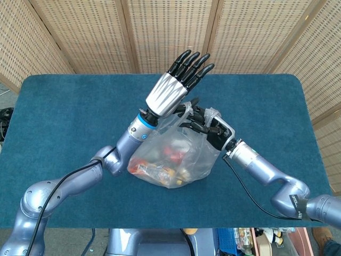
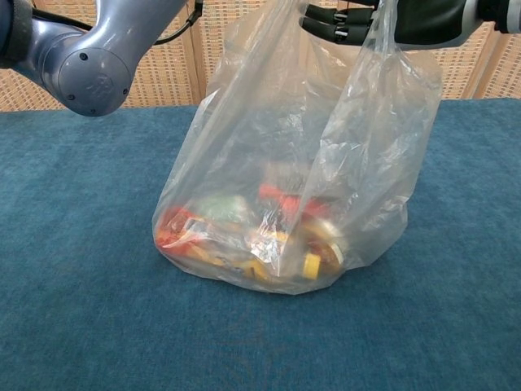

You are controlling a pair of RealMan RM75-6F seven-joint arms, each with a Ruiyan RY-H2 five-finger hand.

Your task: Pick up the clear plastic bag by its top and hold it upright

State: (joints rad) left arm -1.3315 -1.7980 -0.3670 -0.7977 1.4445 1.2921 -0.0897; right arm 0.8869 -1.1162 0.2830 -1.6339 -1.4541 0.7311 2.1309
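The clear plastic bag (image 1: 176, 154) (image 2: 293, 163) stands upright on the blue table (image 1: 64, 117), with red, yellow and green snack packets at its bottom. My right hand (image 1: 205, 125) (image 2: 383, 20) grips the bag's gathered top, its dark fingers wrapped in the plastic. The bag's base still touches the cloth in the chest view. Just above and left of the bag's top, my left hand (image 1: 176, 85) is held flat with fingers straight and together, holding nothing. Only the left arm's elbow (image 2: 85, 77) shows in the chest view.
A woven bamboo screen (image 1: 170, 32) stands behind the table. The blue cloth (image 2: 81, 309) stretches around the bag on all sides. A black cable (image 1: 250, 197) runs along my right forearm.
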